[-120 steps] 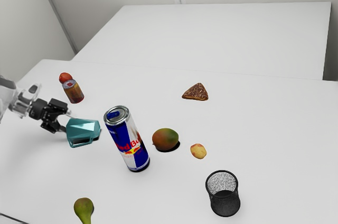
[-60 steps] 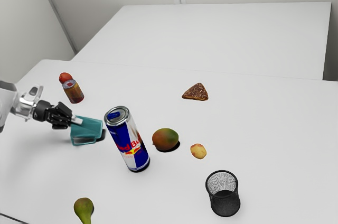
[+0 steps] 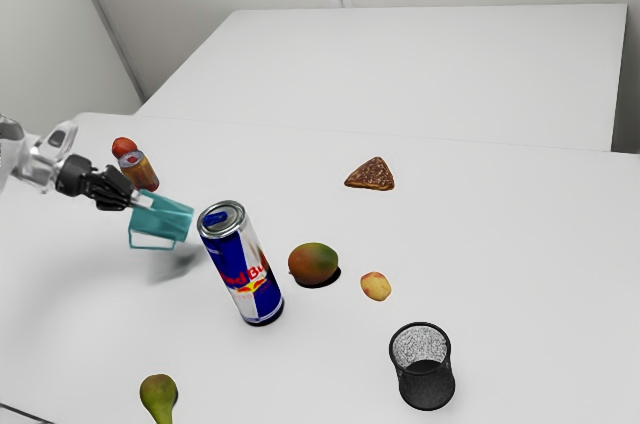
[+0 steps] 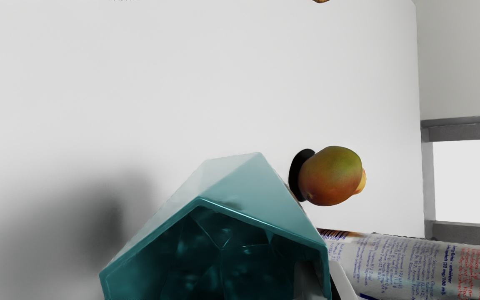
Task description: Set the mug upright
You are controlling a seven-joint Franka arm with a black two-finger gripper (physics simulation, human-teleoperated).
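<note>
At the tips of the end effector (image 3: 143, 201), one teal faceted mug (image 3: 165, 216): it is hanging tilted on its side, clear of the surface (image 3: 280, 374), its mouth facing the end effector, its handle (image 3: 152, 247) pointing down. The end effector is closing on the mug's wall, one of its fingers (image 4: 306, 283) sitting inside, the other pressing outside. Beyond the mug from the end effector, one tall energy-drink can (image 3: 240, 269) is standing; farther out, one mango (image 3: 314, 262) is lying near one small yellow fruit (image 3: 376, 286). Well apart from the end effector, one dark mesh cup (image 3: 425, 379) is standing and one brown wedge (image 3: 370, 174) is lying flat. Toward the exterior camera from the end effector, one green pear (image 3: 158, 394) is resting. On its far side, one short can (image 3: 138, 170) is standing beside one red fruit (image 3: 123, 147).
</note>
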